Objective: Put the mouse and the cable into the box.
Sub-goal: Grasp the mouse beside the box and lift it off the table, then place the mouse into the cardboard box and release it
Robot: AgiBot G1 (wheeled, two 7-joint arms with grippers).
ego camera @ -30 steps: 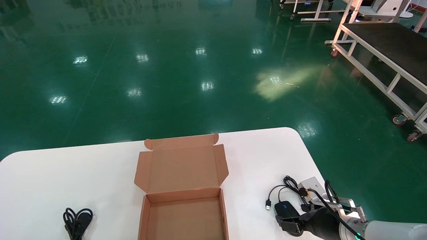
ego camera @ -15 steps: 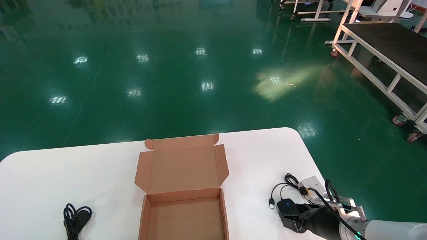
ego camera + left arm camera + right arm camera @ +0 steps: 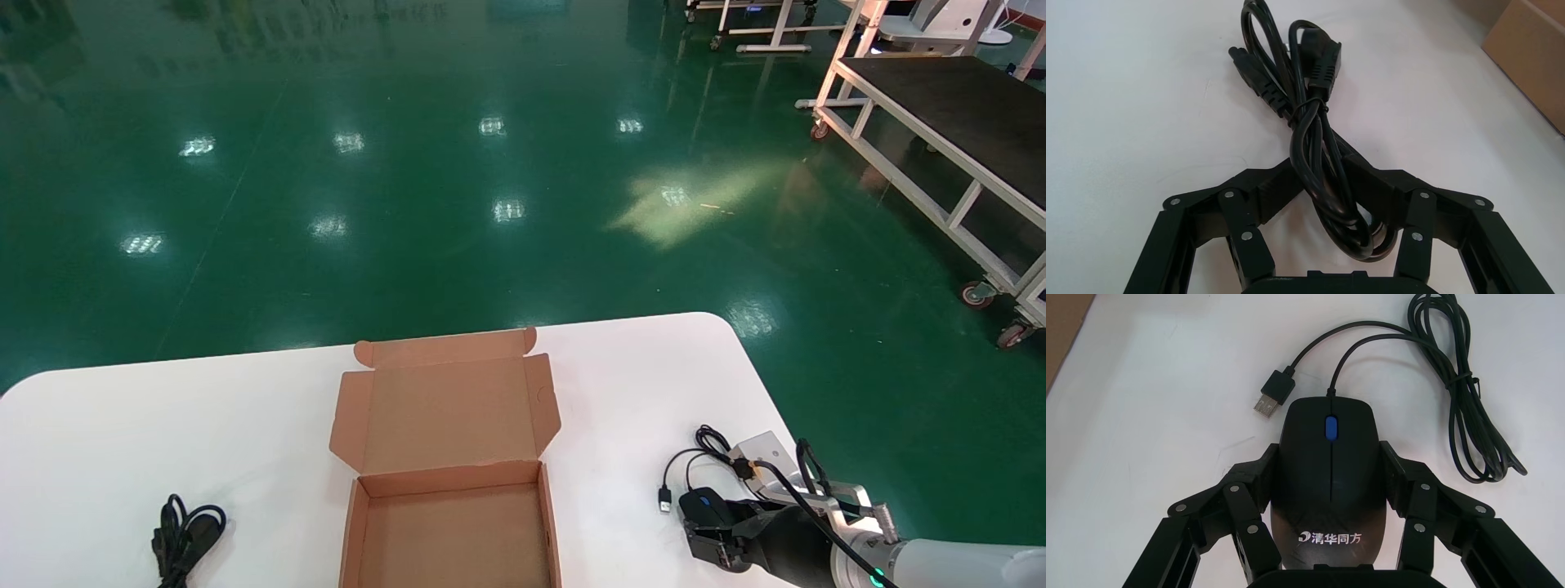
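Observation:
A black mouse point(image 3: 1329, 471) with a blue wheel lies near the table's right edge point(image 3: 703, 505). My right gripper point(image 3: 1329, 465) is shut on it, a finger pressed against each side point(image 3: 712, 535). The mouse's thin cord point(image 3: 1468, 398) and USB plug point(image 3: 1273, 395) trail loose on the table beyond it. At the front left lies a bundled black power cable point(image 3: 184, 535). My left gripper point(image 3: 1321, 174) is shut on the bundle's loops point(image 3: 1315, 122); this gripper is out of the head view. The open cardboard box point(image 3: 448, 478) stands between them with nothing inside.
The box lid point(image 3: 445, 412) lies flat behind the tray, side flaps spread. Bare white table point(image 3: 163, 425) surrounds everything; its right edge point(image 3: 768, 400) runs close to the mouse. A metal-framed cart point(image 3: 940, 122) stands on the green floor, far right.
My right gripper slid forward around the mouse and closed on its sides, nudging the mouse and cord slightly right. The left cable bundle got squeezed narrower and shifted a little away from me.

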